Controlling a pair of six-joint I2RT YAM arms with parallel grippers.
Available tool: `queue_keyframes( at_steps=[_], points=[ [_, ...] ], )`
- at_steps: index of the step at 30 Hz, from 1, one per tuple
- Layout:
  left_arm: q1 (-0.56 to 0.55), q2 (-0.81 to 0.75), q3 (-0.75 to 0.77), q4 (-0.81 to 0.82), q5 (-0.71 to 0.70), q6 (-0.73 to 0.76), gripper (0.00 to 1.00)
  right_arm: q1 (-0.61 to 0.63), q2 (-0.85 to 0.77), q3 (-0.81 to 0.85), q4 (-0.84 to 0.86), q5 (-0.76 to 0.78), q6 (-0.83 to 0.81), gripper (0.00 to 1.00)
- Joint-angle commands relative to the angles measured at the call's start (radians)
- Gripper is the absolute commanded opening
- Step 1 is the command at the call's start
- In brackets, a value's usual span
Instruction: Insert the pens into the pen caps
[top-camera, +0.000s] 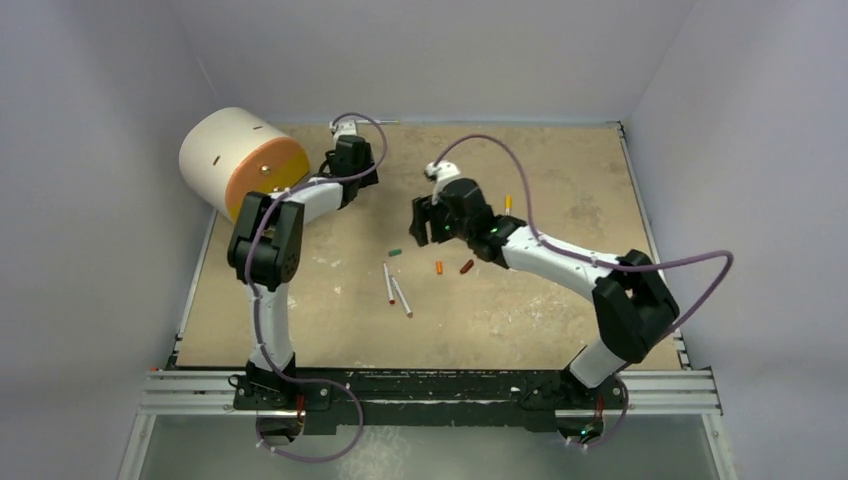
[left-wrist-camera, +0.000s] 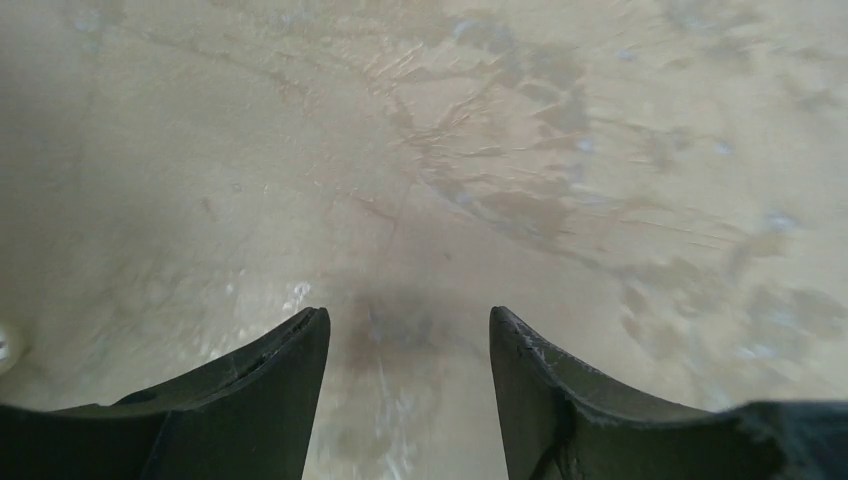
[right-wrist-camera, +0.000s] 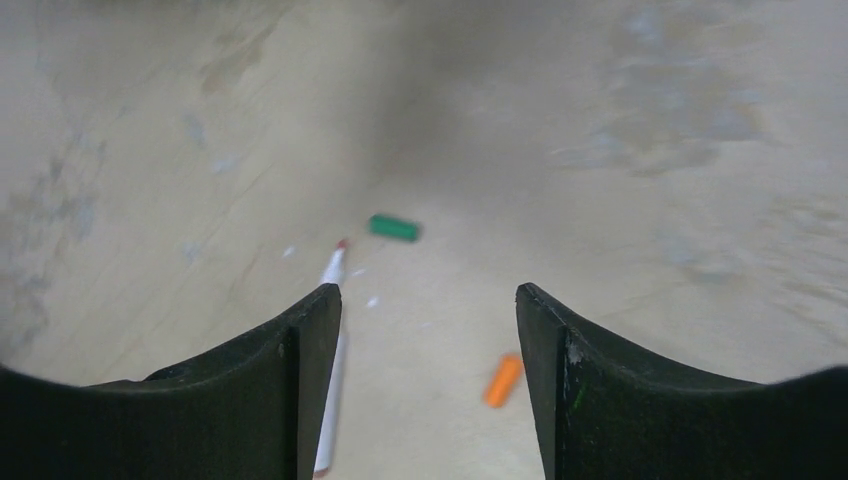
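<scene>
A: Pens (top-camera: 388, 283), where are they?

B: Two lie just beside each other near the middle of the worktop (top-camera: 560, 300), a little toward its near edge. Neither is capped.

A: And the caps?

B: Just beyond the pens, in a loose row: green cap (top-camera: 394, 252), orange cap (top-camera: 439, 267), dark red cap (top-camera: 467, 266). All are apart from the pens.

A: Left gripper (left-wrist-camera: 408, 320)?

B: Spread, nothing between its fingers, over bare worktop near the far edge, beside the drum (top-camera: 240, 160) in the far left corner.

A: Right gripper (right-wrist-camera: 428, 295)?

B: Spread too, holding nothing. It hangs above the middle, and its camera sees one pen, the green cap and the orange cap below.
</scene>
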Motion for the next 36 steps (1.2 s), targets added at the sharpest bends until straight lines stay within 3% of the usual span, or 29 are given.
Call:
queue_keyframes(
  at_steps=[1, 9, 11, 14, 15, 18, 20, 24, 36],
  points=[
    [-0.019, -0.229, -0.089, 0.103, 0.03, -0.027, 0.58, 0.157, 0.031, 0.023, -0.065, 0.038, -0.029, 0.63],
    [-0.049, -0.35, -0.157, 0.093, 0.033, -0.065, 0.57, 0.233, 0.018, -0.068, -0.05, 0.022, 0.065, 0.42],
    [-0.05, -0.373, -0.181, 0.103, 0.037, -0.079, 0.56, 0.239, 0.027, -0.069, -0.064, 0.041, 0.079, 0.28],
    [-0.052, -0.406, -0.216, 0.111, 0.046, -0.094, 0.56, 0.242, 0.034, -0.069, -0.065, 0.038, 0.084, 0.22],
    [-0.054, -0.416, -0.228, 0.111, 0.042, -0.101, 0.56, 0.243, 0.037, -0.068, -0.065, 0.029, 0.079, 0.24],
    [-0.06, -0.453, -0.285, 0.123, 0.02, -0.156, 0.55, 0.254, 0.062, -0.072, -0.068, 0.02, 0.062, 0.47],
    [-0.068, -0.48, -0.326, 0.148, 0.016, -0.181, 0.55, 0.271, 0.08, -0.072, -0.08, 0.034, 0.053, 0.53],
    [-0.083, -0.525, -0.353, 0.145, -0.011, -0.177, 0.55, 0.301, 0.102, -0.076, -0.087, 0.053, 0.061, 0.56],
    [-0.1, -0.59, -0.397, 0.138, -0.037, -0.179, 0.55, 0.355, 0.178, -0.077, -0.107, 0.089, 0.106, 0.53]
  ],
)
